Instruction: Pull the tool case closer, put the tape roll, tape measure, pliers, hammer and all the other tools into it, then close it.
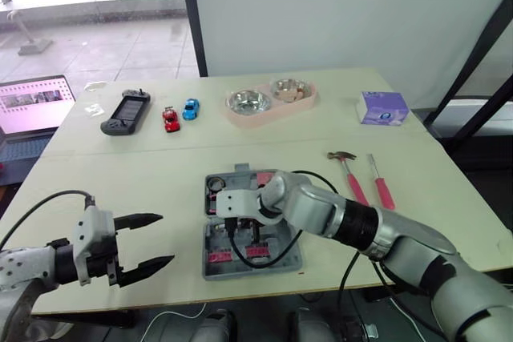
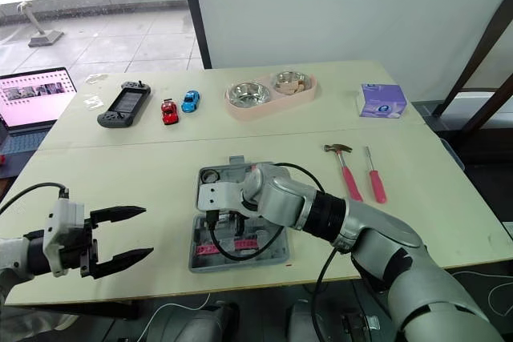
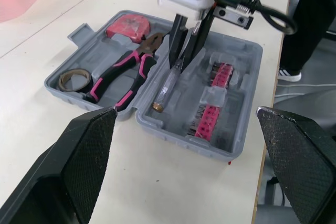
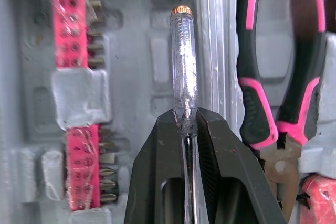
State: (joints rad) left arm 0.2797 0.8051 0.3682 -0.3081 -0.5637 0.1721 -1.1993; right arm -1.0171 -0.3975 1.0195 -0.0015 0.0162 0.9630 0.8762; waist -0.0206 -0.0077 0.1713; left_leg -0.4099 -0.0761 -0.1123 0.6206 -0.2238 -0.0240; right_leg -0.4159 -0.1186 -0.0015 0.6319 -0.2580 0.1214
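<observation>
Left gripper (image 1: 164, 238): lower left of the head view, hovering above the worktop, left of the tool case, fingers spread wide and empty.
Right gripper (image 4: 186, 115): centre of the head view, reaching down into the tool case (image 3: 184, 139), fingers pinched narrow around a clear tester screwdriver (image 4: 182, 61).
Tester screwdriver: lies along the case half that carries the pink bit strips (image 3: 210, 114), brass cap pointing away from the fingers; I cannot tell whether it rests in its slot.
Tool case: open flat at lower centre, near the front edge.
Already inside: pliers (image 3: 123, 74), tape roll (image 3: 74, 78) and red tape measure (image 3: 128, 26), all in the other half.
Not yet packed: hammer (image 1: 350, 172) and pink screwdriver (image 1: 381, 183), side by side at centre right, well apart from the case.
Handling, tester: looks light, thin and slick, with a plastic barrel that may crack, so a gentle pinch mid-barrel seems right.
Handling, hammer: rigid and likely head-heavy; I would grip the pink handle close to the head to stop it tipping.
Handling, lid: stiff moulded plastic, probably best pushed at its free edge.
</observation>
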